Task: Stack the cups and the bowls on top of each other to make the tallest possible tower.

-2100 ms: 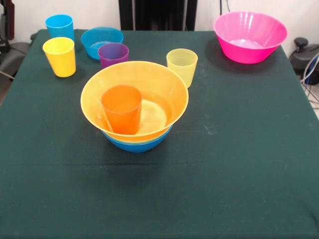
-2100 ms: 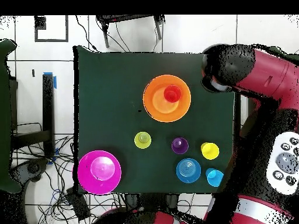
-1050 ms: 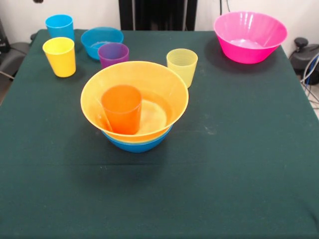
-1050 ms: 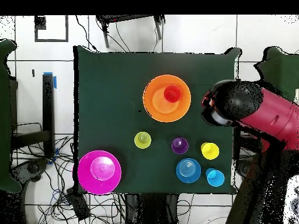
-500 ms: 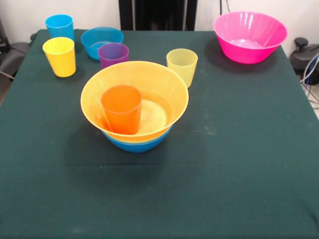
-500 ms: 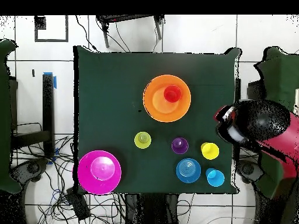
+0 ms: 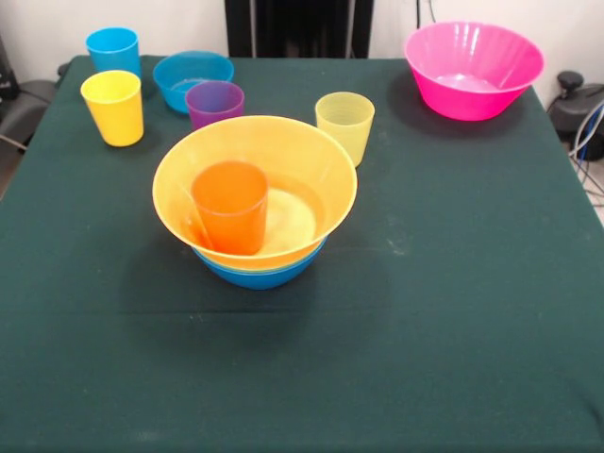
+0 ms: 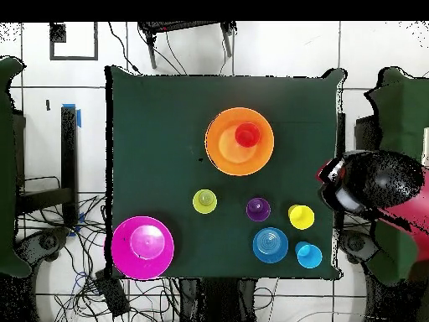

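Observation:
The tower stands mid-table: a medium blue bowl at the bottom, the large orange-yellow bowl nested in it, and the orange cup upright inside, off-centre. The tower also shows in the overhead view. The blue cup, yellow cup, purple cup and pale yellow-green cup stand apart. A small blue bowl and the large pink bowl stand alone. The green bowl is out of view. Only part of my arm shows, off the table; the gripper is hidden.
The dark green table has its cups and small blue bowl bunched at the far left corner in the front view. Cables and dark gear lie on the floor around the table in the overhead view.
In the overhead view my arm has swung off the table's right edge and down toward the base side. The cups, bowls and tower have not moved.

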You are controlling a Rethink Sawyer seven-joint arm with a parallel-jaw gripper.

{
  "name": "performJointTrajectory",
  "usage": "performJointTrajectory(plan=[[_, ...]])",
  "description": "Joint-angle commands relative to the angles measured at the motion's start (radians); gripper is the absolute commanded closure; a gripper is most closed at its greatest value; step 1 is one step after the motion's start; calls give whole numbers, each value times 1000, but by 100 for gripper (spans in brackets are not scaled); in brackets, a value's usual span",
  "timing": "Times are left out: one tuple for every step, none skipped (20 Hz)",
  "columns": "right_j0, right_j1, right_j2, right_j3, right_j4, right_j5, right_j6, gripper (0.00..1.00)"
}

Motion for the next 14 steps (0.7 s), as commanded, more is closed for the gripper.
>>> performJointTrajectory(plan=[[5,21,127,121,-112,-87,-236,0],[-2,30,130,140,-97,-113,-198,0],[-9,39,134,159,-83,-140,-160,0],[-18,45,146,169,-76,-155,-154,0],[-22,54,153,174,-77,-167,-151,0],[-22,59,156,178,-83,-186,-144,0],[-23,67,161,182,-90,-220,-136,0],[-27,68,169,190,-88,-234,-136,0],[-31,70,176,199,-86,-249,-136,0],[-28,67,174,197,-90,-240,-135,0],[-19,62,160,188,-102,-211,-135,0],[-17,59,156,184,-108,-200,-136,0],[-13,61,151,179,-120,-201,-136,0],[-12,60,150,176,-126,-201,-138,0]])
